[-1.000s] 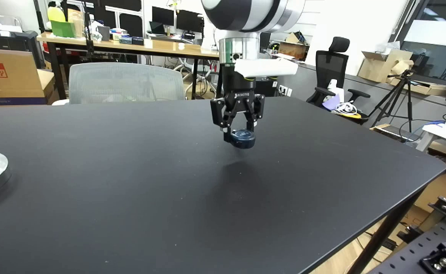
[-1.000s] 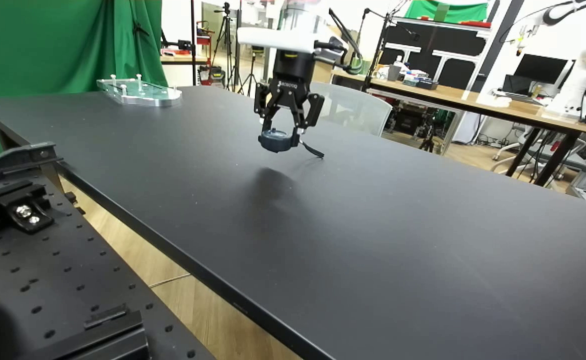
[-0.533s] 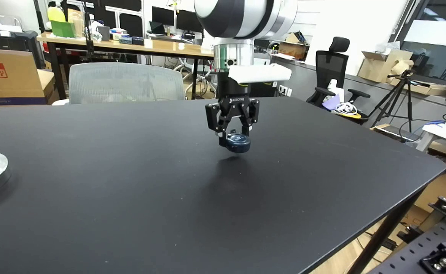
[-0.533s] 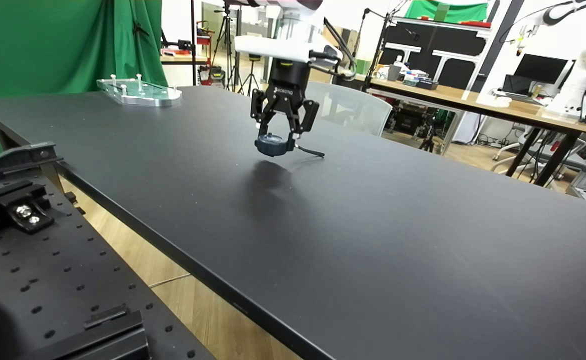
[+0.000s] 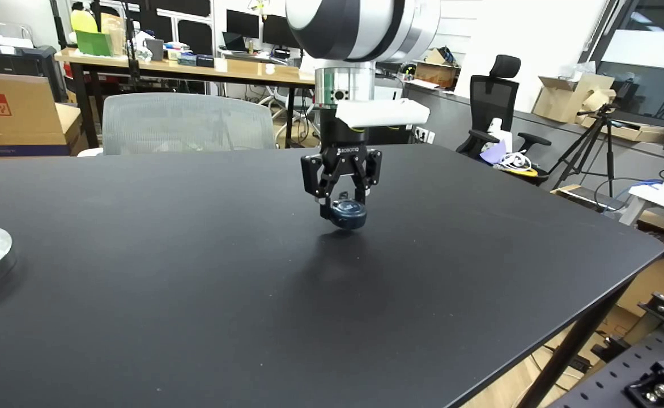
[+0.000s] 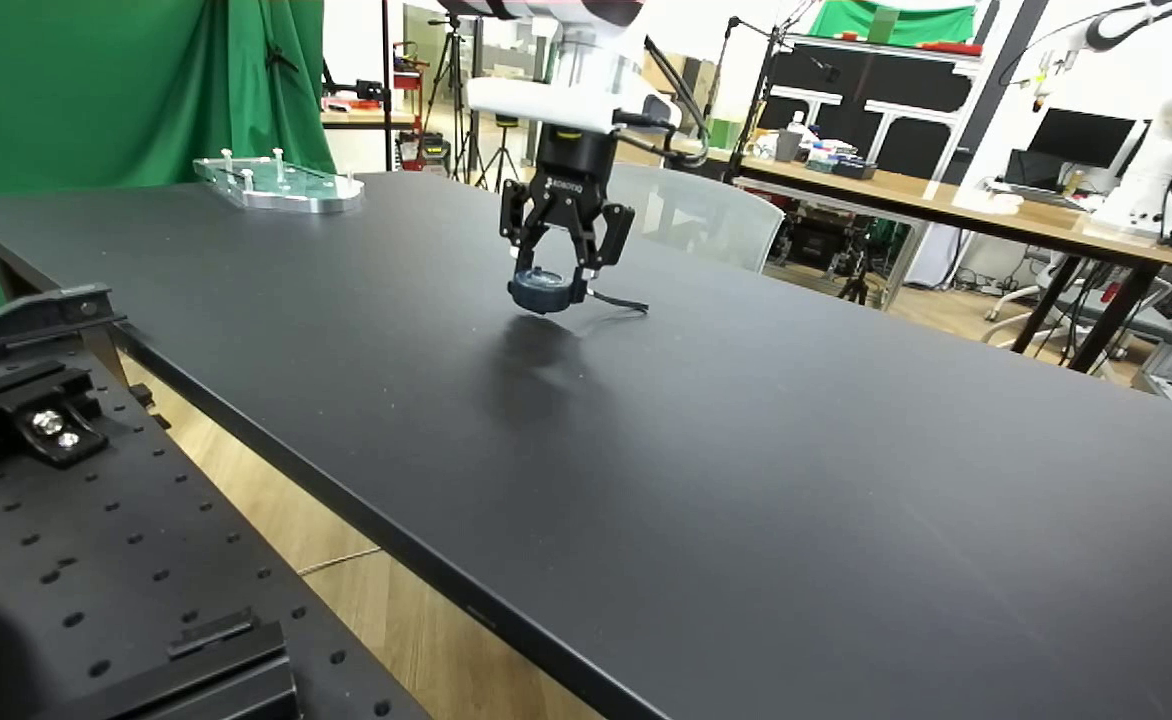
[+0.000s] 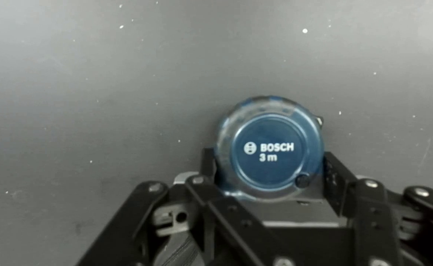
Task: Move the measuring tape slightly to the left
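In an exterior view we see the gripper [image 6: 549, 286] pointing down, pinching the measuring tape [image 6: 539, 291] just above the dark table [image 6: 796, 450], shadow [image 6: 531, 350] underneath. Thin strap [image 6: 623, 303] sticks out beside the gripper. We also note a clear plate [image 6: 291, 201] at the table's far end, green curtain [image 6: 96, 90] behind, pale chair [image 6: 711, 215] past the edge.

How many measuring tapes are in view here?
1. The tape is gripped in the hand, over the table; both exterior views and the wrist view show the same one. Others could be hidden in the cluttered background.
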`<state>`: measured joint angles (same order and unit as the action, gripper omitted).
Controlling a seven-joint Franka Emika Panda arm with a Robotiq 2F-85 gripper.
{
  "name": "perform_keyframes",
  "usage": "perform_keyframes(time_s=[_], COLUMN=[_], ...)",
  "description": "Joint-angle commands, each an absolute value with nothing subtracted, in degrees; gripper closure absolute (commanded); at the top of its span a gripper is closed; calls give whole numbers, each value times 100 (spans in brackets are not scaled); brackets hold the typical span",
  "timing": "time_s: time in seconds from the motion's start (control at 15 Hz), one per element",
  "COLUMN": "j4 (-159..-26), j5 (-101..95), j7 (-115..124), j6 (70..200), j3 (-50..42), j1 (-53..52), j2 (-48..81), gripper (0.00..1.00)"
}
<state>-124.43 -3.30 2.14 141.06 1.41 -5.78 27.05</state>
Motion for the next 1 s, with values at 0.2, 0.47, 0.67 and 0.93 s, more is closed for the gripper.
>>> perform_keyframes(time_s=[0.2, 0.47, 0.67, 0.93], j4=[-12400, -12700, -13133, -13518], j5=[-239, -313, 26, 921], j7=[208, 345, 419, 294], j6=[14075, 14518, 15358, 15296], j3=[220, 183, 308, 623], j1=[-517, -588, -511, -331], j2=[2662, 2399, 2068, 1620], gripper=[0, 0, 0, 0])
